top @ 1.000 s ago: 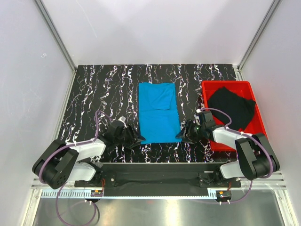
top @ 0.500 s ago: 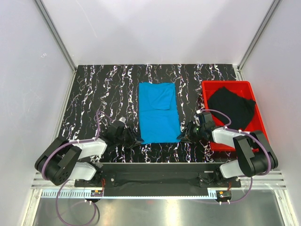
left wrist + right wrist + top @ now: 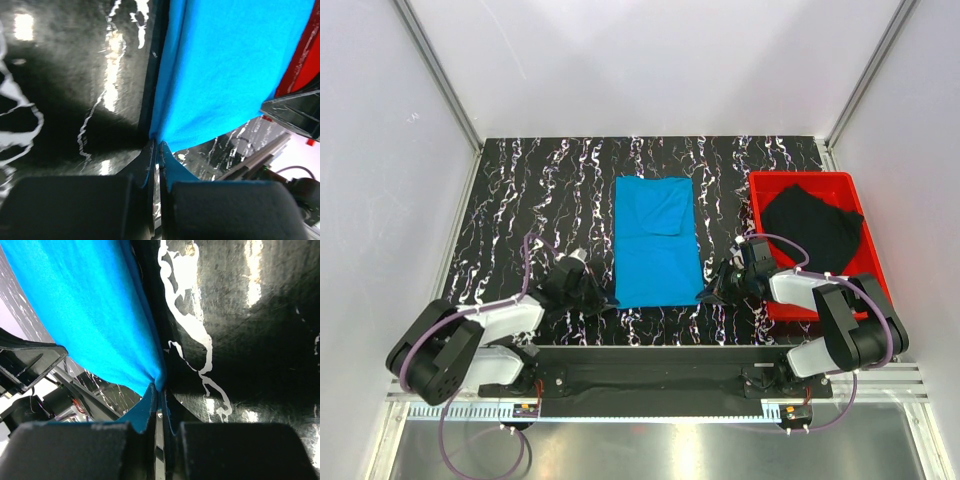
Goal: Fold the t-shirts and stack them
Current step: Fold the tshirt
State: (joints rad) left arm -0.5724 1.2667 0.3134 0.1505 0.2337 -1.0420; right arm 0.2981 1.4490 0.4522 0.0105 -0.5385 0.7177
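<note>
The sky-blue t-shirt [image 3: 657,240] lies folded into a long rectangle in the middle of the table. My left gripper [image 3: 609,298] is at its near left corner and my right gripper [image 3: 706,292] at its near right corner. In the left wrist view, the left gripper [image 3: 159,148] is shut, with the corner of the blue t-shirt [image 3: 230,65] pinched between its jaws. In the right wrist view, the right gripper [image 3: 160,390] is likewise shut on the other corner of the blue cloth [image 3: 85,305]. The black t-shirt [image 3: 812,228] lies crumpled in the red tray [image 3: 767,183].
The red tray stands at the right side of the black marbled table [image 3: 540,200], close beside my right arm. Its red wall [image 3: 302,57] shows at the edge of the left wrist view. White walls and metal rails enclose the table.
Both grippers have gone from open to shut on the blue t-shirt's near corners. The arms shifted only slightly toward the cloth.
</note>
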